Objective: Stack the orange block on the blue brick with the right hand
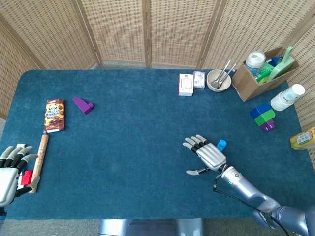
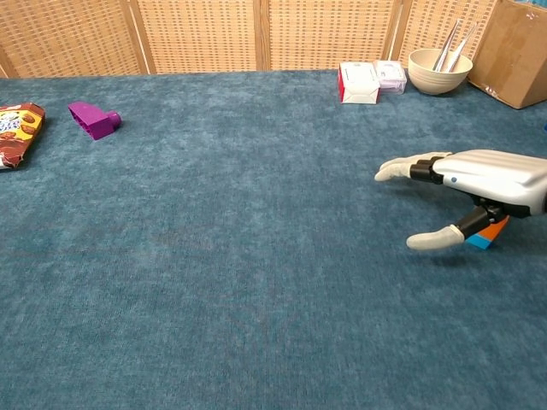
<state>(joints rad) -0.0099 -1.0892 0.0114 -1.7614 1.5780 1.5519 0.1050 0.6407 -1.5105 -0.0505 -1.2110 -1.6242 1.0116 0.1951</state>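
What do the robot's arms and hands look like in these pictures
The right hand has a ribbed silver-grey back, black bands on the fingers and pale beige fingertips. Its arm is a smooth silver-grey tube with a thin black cable looping beside the wrist. The left hand shows only at the frame edge: a light grey back and dark-banded fingers.

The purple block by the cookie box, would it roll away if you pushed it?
Probably not. The purple block rests on flat faces, so it would likely slide, and the fuzzy blue table cloth should slow it. Its round stub might let it tip.
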